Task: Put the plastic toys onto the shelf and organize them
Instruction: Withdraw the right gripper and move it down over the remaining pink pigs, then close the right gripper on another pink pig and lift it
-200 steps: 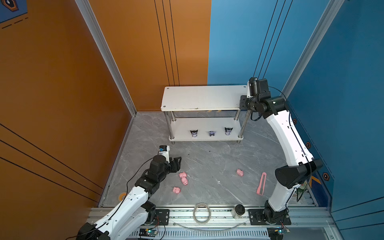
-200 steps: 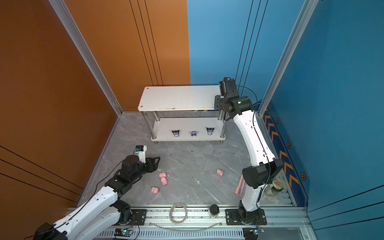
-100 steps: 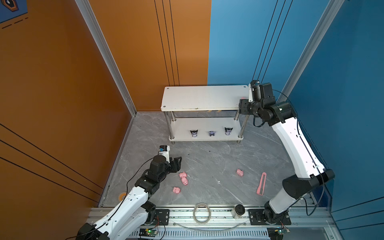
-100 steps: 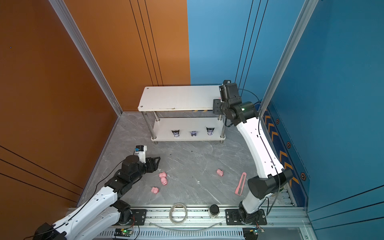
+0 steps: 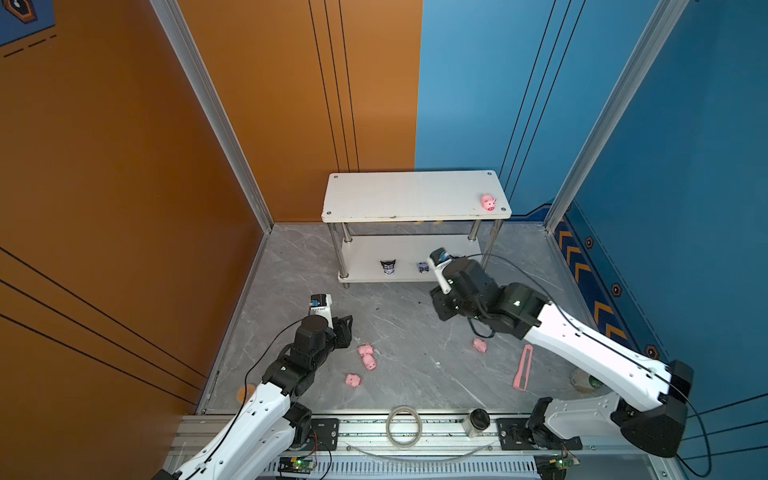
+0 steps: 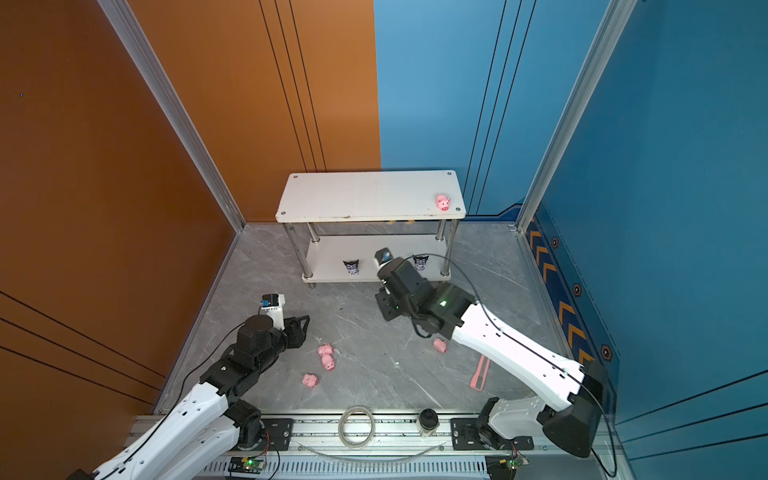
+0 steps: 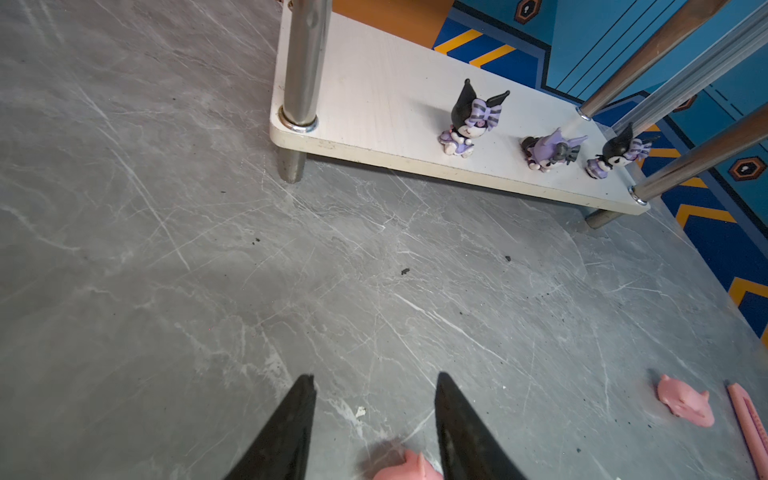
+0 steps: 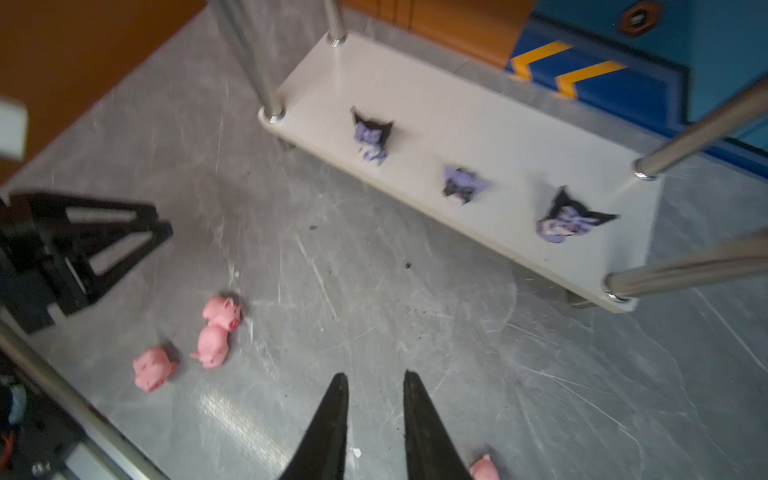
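Note:
The white two-tier shelf (image 5: 415,195) (image 6: 365,195) stands at the back. One pink pig (image 5: 488,202) (image 6: 443,202) sits at the right end of its top board. Three black-and-purple figures (image 7: 469,124) (image 8: 372,137) stand in a row on the lower board. Several pigs (image 5: 368,357) (image 8: 216,328) lie on the grey floor. My left gripper (image 7: 374,380) (image 5: 347,328) is open just left of them, with one pig (image 7: 405,467) on the floor under its fingers. My right gripper (image 8: 374,376) (image 5: 441,308) hangs open and empty in front of the shelf, beside a lone pig (image 8: 484,469) (image 5: 480,345).
A flat pink strip (image 5: 523,368) lies on the floor at the right, with a green can (image 5: 584,380) beyond it under the right arm. A cable ring (image 5: 402,426) and a small black-capped jar (image 5: 477,420) sit on the front rail. Orange and blue walls close in the sides.
My right arm has come down from the shelf's top right corner to hang in front of the shelf, leaving a pig on the top board. Both grippers have narrowed. The left arm has hardly moved.

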Available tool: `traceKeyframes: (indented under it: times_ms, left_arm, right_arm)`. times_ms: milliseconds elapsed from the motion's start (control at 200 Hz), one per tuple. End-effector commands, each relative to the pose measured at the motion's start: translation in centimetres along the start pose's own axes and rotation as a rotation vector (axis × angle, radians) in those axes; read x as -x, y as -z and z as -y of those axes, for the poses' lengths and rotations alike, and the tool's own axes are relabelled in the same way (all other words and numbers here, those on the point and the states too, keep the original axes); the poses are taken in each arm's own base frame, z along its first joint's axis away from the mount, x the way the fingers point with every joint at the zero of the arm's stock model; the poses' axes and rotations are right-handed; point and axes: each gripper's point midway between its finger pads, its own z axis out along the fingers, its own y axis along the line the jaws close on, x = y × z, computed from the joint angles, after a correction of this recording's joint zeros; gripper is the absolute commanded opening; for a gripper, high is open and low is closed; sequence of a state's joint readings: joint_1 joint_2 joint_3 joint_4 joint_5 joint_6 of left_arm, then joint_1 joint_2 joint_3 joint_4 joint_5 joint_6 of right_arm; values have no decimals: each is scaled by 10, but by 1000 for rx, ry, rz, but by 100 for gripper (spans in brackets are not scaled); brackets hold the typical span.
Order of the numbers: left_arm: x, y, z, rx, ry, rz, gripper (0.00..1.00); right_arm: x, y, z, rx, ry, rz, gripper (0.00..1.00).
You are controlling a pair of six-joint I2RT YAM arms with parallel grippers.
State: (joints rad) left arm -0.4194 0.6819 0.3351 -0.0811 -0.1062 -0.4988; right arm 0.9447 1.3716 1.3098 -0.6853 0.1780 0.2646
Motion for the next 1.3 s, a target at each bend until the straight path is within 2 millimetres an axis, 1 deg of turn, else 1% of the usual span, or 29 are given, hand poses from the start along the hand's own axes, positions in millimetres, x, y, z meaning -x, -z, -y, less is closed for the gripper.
traceKeyframes:
  times_ms: [0, 35, 70, 115, 160, 200, 250, 370, 496, 606, 706, 796, 916, 1101, 1196, 1296]
  left_arm:
    - [-5, 2, -13, 60, 29, 3, 49]
    - [-5, 3, -14, 62, 32, 6, 49]
    - [-6, 3, -16, 69, 34, 6, 50]
    - [-6, 3, -18, 78, 38, 8, 50]
    - [-5, 3, -19, 84, 41, 10, 50]
    - [-5, 2, -19, 87, 41, 9, 51]
    - [-4, 2, -19, 88, 46, 11, 52]
    - [-2, 2, -20, 92, 46, 14, 53]
    - [-1, 0, -20, 97, 45, 10, 54]
    - [-3, -1, -21, 97, 53, 7, 55]
    - [-4, -2, -22, 99, 56, 5, 56]
    - [-3, -4, -22, 100, 57, 5, 56]
    - [-2, -5, -19, 90, 62, 2, 56]
    - [0, -5, -18, 88, 52, -5, 57]
    - [2, -4, -18, 88, 53, 1, 57]
    - [4, -3, -17, 84, 56, 6, 57]
  right_arm:
    - [-19, -28, -59, 147, 99, -53, 45]
    - [-29, -37, -71, 161, 119, -88, 55]
    - [-39, -45, -83, 187, 123, -118, 62]
    - [-53, -59, -98, 219, 113, -164, 68]
    - [-65, -71, -109, 232, 90, -205, 72]
    - [-75, -81, -117, 243, 84, -242, 73]
    - [-84, -92, -122, 236, 73, -270, 75]
    - [-99, -109, -138, 286, 45, -313, 77]
    - [-118, -128, -147, 289, 45, -381, 78]
    - [-126, -137, -162, 316, 65, -406, 79]
    - [-129, -142, -169, 307, 94, -405, 79]
    - [-131, -149, -171, 288, 104, -403, 75]
    - [-128, -160, -165, 204, 124, -375, 69]
    - [-124, -170, -161, 136, 127, -348, 49]
    - [-124, -173, -158, 113, 128, -345, 44]
    - [-123, -172, -159, 116, 124, -345, 38]
